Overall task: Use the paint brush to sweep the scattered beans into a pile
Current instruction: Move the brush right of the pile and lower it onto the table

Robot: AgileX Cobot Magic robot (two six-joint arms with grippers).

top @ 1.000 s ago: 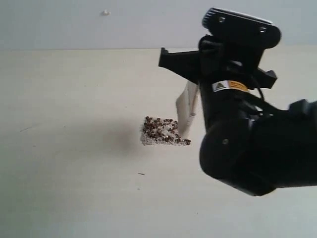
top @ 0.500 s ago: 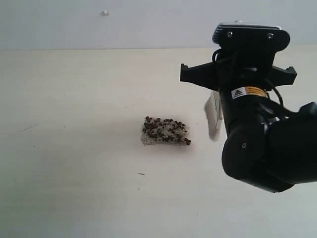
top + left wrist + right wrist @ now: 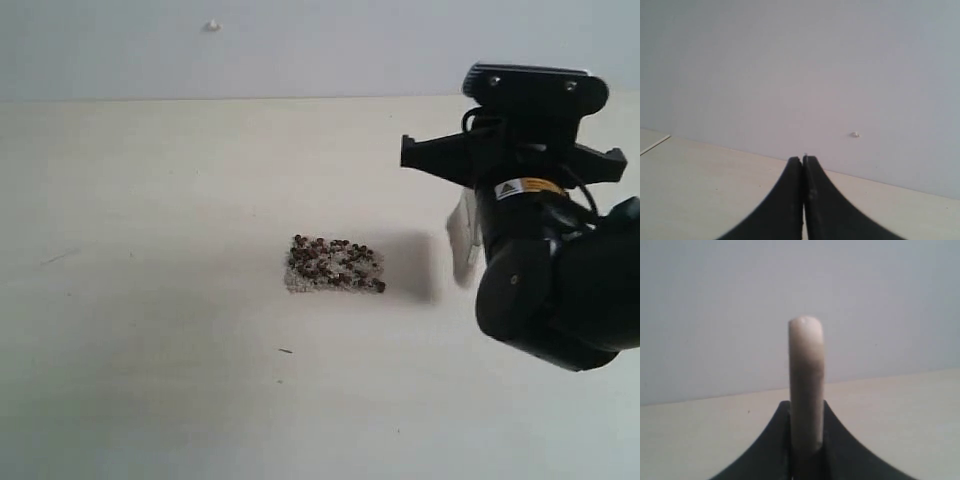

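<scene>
Change over the last 1 s: the right arm (image 3: 545, 290) has carried the paint brush (image 3: 463, 243) off to the right. It has gone from right at the pile's right edge to well apart from it, with bare table (image 3: 150, 260) and a soft shadow in between. The brush looks lifted clear of the surface and is motion-blurred in the exterior view.

The pile (image 3: 335, 266) has kept its place and shape through the move. It is 1 compact, roughly rectangular patch near the table's middle, with dark beans (image 3: 322, 256) on top of whitish grit (image 3: 297, 283). No stray beans show around it. There are only about 3 tiny dark specks (image 3: 285, 350) on the table nearer the camera, too small to identify.

What it means, as a judgement: the sweeping stroke is over and the brush is backing off. The gathering looks done or nearly so, at most 1 tidy-up pass left.

- Right gripper (image 3: 806, 440): jaws pinching the paint brush (image 3: 806, 375), which sticks out between them edge-on with a pale rounded end.
- Left gripper (image 3: 803, 172): fingers pressed together, nothing between them. It points at the plain wall (image 3: 790, 60), away from the work.

Containers: 0 in view, with no tray, bowl or dustpan in any view. The beans sit directly on the table.
</scene>
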